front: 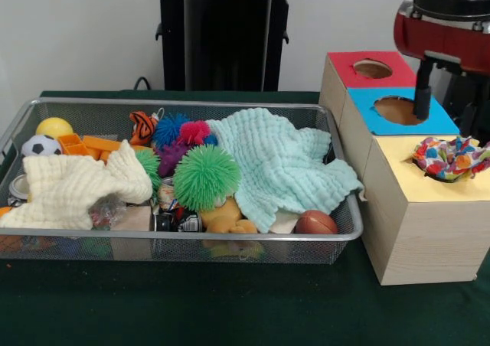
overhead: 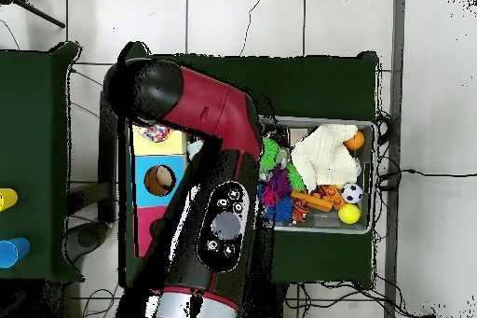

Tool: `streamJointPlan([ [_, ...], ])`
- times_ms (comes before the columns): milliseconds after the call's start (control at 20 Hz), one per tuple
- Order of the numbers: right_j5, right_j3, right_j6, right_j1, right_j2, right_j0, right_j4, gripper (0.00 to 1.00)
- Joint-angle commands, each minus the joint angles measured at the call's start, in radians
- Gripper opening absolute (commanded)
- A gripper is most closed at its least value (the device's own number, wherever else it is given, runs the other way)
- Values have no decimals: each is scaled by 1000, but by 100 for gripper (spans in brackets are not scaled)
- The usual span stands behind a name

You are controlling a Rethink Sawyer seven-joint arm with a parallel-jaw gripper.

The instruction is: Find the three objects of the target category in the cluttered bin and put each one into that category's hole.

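Green tabletop, wire bin [front: 46,243] still packed, arm parked over the boxes.

You've got a multicoloured cloth [front: 450,158] stuffed in the yellow box's [front: 417,208] hole, so probably one down; the mint cloth [front: 279,162] and cream cloth [front: 73,189] still drape over toys in the bin. Gripper [front: 423,93] hangs above the yellow box, can't tell its opening.

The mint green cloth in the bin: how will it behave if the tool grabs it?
The mint green cloth probably goes limp and drapes, since it lies in folds. It likely weighs little. Lifting it may drag the brown ball at its edge.
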Motion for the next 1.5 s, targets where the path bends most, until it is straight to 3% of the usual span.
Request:
streamJointPlan([
  [50,69,162,272,-1,135,-33,93,100],
  [250,21,213,220,0,135,-31,105,100],
  [650,-78,270,147,-4,64,7,11,100],
  [700,-90,288,151,-11,61,10,4,0],
  [900,-121,320,163,-16,39,30,-18,0],
  [1200,-171,349,184,3,99,22,32,0],
  [1250,-143,298,210,30,96,23,31,0],
  [1500,-91,249,264,47,128,13,78,0],
])
